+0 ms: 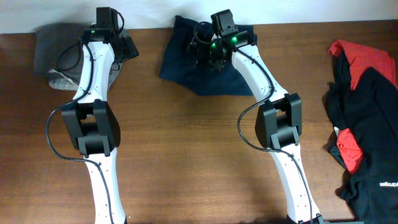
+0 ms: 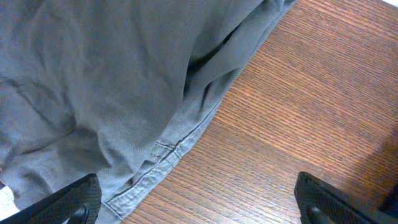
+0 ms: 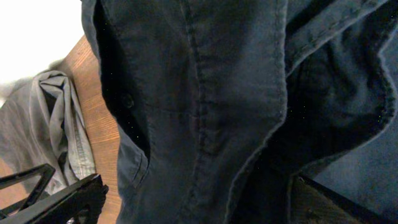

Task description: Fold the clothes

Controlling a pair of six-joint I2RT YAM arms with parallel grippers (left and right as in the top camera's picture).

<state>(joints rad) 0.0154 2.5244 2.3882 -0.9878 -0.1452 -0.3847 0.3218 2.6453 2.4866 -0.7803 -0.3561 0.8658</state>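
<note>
At twelve o'clock your right jaws hang spread wide over the navy shorts (image 1: 180, 65), ready to grab; left jaws gape over the grey cloth (image 1: 50, 50) at ten.

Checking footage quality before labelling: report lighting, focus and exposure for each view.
Overhead: even light, sharp, only faint shadows on the brown wooden table. Left wrist: crumpled grey cloth garment and wood grain both crisp, no glare. Right wrist: dark navy blue cloth garment underexposed, its folds murky, while the white area at top left is blown out.
</note>
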